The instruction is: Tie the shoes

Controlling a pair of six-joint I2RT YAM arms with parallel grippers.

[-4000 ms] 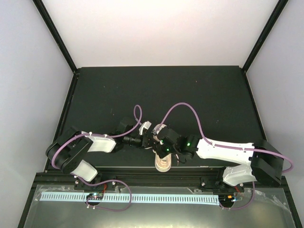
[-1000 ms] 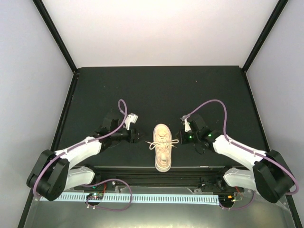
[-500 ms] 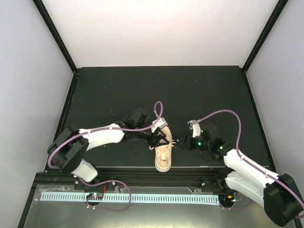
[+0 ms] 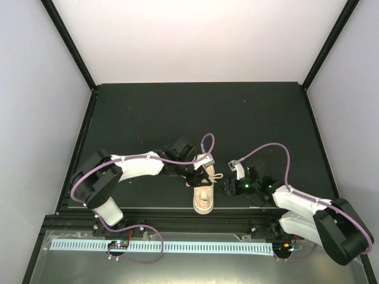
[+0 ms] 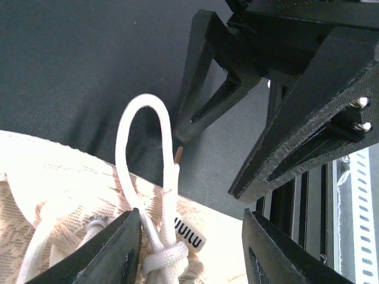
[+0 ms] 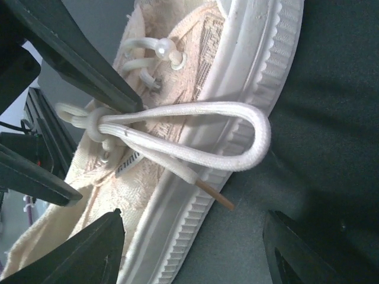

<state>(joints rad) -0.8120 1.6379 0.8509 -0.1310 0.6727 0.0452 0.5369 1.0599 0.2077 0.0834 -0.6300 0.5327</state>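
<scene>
Sneaker [image 4: 203, 198] at counter [image 4: 201, 112] 6 o'clock edge. Likely light, will slide. Laces [image 6: 148, 133] thin, limp, probably slippery. Pinch loop [image 6: 260, 139] at bend, not aglet [image 6: 214, 200]. Left gripper [image 4: 197, 175] over sneaker, right gripper [image 4: 227, 187] at its 3 o'clock. Both spread, holding nothing.

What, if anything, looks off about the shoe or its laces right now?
Nothing looks damaged. The sneaker sits upright and the knot is tied over the tongue. The only oddity is that one long bow loop droops past the sole toward the table, its tip sticking out.
</scene>
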